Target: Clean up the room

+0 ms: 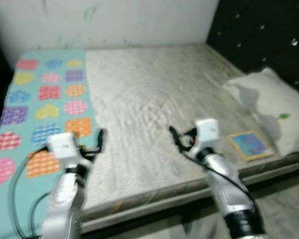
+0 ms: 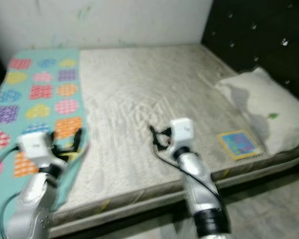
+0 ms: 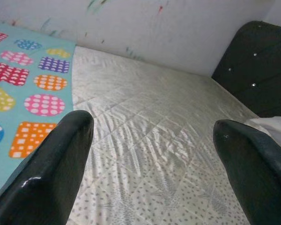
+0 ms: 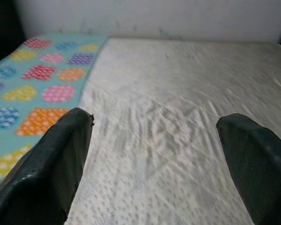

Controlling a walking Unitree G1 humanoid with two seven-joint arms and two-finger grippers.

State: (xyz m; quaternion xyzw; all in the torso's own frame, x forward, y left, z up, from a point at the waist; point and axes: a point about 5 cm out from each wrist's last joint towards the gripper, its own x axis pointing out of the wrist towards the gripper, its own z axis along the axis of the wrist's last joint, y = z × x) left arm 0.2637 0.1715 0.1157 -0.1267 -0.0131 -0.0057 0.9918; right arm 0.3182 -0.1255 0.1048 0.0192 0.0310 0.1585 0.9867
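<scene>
We stand at the long side of a bed, and both our arms reach out over its near edge. The mattress (image 1: 154, 104) is bare, quilted and cream, with a wide open stretch in the middle where nothing lies. Its far edge meets a white wall (image 1: 114, 20) marked with faint smears of colour.

Our left gripper (image 1: 100, 141) hovers over the seam where a teal blanket (image 1: 45, 99) with coloured hearts and squares ends and the bare mattress begins. Its fingers (image 3: 47, 173) are spread wide, with nothing between them. Our right gripper (image 1: 175, 137) hangs above the open mattress near the front edge, its fingers (image 4: 56, 159) likewise spread and empty.

On our right, a white pillow (image 1: 269, 107) lies against a black tufted headboard (image 1: 264, 35). Just beside the pillow, near the front right corner of the mattress, lies a flat square book (image 1: 248, 144) with a yellow border and a blue cover; its print is too blurred to read. A small green mark on the pillow is also too small to make out.

The blanket runs off the left side of the head views. Below the mattress edge, a pale floor (image 1: 284, 204) shows at the lower right, partly hidden by our right arm.
</scene>
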